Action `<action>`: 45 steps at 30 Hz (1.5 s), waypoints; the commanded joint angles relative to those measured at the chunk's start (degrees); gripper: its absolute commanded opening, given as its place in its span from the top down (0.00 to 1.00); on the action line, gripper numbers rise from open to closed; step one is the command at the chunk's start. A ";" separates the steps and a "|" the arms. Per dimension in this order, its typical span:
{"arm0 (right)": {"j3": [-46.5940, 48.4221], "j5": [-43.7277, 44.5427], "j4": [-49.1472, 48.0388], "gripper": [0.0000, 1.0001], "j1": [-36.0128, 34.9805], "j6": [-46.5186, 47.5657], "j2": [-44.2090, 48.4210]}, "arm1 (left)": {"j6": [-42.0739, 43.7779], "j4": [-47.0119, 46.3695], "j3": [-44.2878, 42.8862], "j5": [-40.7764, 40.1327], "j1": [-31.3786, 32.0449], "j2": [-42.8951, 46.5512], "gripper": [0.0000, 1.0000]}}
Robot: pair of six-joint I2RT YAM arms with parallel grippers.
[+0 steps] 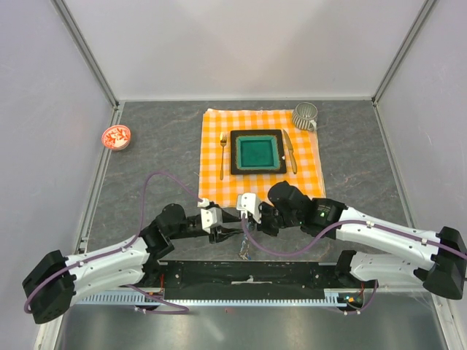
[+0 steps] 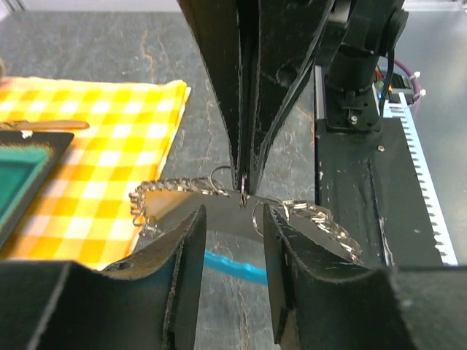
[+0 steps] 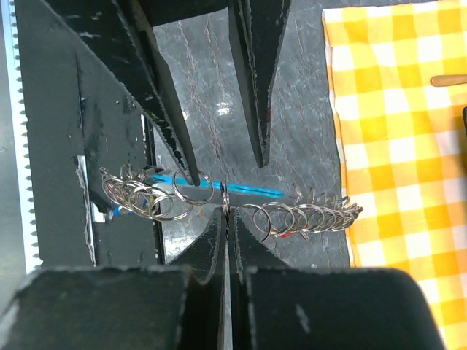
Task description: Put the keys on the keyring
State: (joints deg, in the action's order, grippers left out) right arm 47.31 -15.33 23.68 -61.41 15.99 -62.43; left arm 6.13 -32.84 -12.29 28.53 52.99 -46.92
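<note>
Top external view shows us the grey table [image 1: 146, 146] and checked cloth [image 1: 215, 124]; both arms meet just past the cloth's near edge; our right gripper [image 3: 226, 213] is pinched tight on one loop of the keyring [image 3: 310, 217]; our left gripper [image 2: 233, 217] stands narrowly parted astride it; the cyan clip [image 3: 255, 191] runs alongside the loops.
</note>
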 commanded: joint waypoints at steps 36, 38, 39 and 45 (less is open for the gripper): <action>-7.83 10.48 -14.88 0.62 -1.17 -7.36 10.39 | -3.49 -18.36 2.69 -0.58 0.09 -6.35 0.98; -12.66 11.99 -19.78 0.59 -1.08 -9.82 15.12 | -4.45 -22.95 4.64 -2.07 0.01 -6.43 0.98; -14.16 12.34 -21.12 0.58 -1.08 -11.75 16.72 | -4.98 -24.71 6.21 -2.69 0.01 -6.61 0.98; -24.71 9.27 -33.69 0.56 -1.08 -18.70 22.88 | -9.29 -45.36 11.58 -5.16 0.01 -13.72 0.98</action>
State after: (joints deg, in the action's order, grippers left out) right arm 26.83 -5.52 1.83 -62.30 4.10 -40.93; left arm 0.95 -58.33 -3.31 26.79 52.99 -56.93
